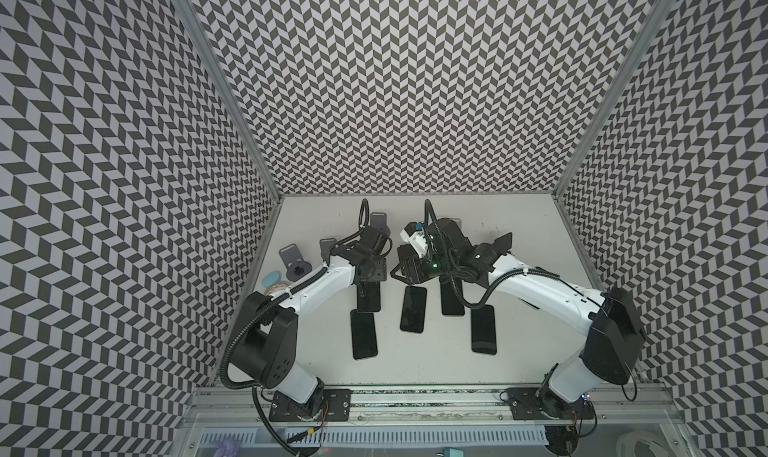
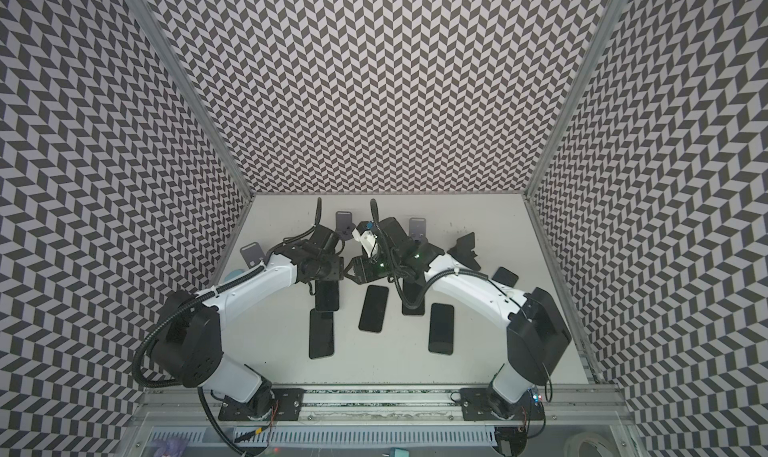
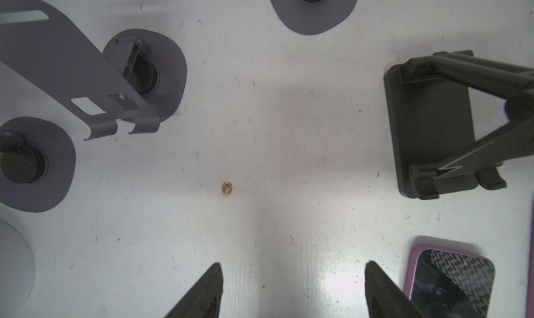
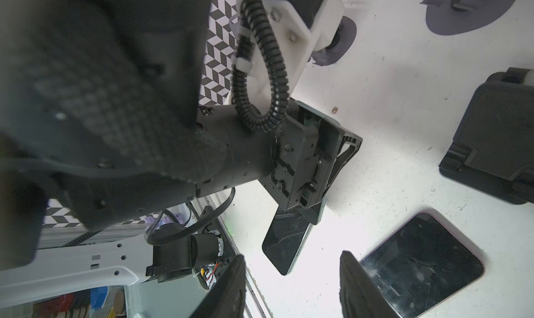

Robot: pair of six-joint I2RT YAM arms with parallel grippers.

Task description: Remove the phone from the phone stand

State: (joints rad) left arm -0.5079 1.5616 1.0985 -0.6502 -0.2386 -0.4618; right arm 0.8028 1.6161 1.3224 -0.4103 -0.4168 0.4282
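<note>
Several dark phones lie flat on the white table (image 1: 415,367), among them a pink-edged phone (image 3: 450,284) (image 4: 419,264) and one (image 4: 286,241) under my left gripper. The black phone stand (image 3: 430,125) (image 1: 498,243) is empty, as are the grey stands (image 3: 75,68) (image 1: 291,259); no phone shows on any stand. My left gripper (image 3: 293,269) (image 1: 371,274) points down over bare table, open and empty. My right gripper (image 4: 291,258) (image 1: 398,273) hangs beside it, facing the left arm, its fingers apart with nothing between them.
A pale blue disc (image 1: 272,277) and a roll of string (image 1: 276,288) lie by the left wall. Patterned walls close in three sides. A metal rail (image 1: 415,392) runs along the table's front edge. The two wrists hang close together over the table's middle.
</note>
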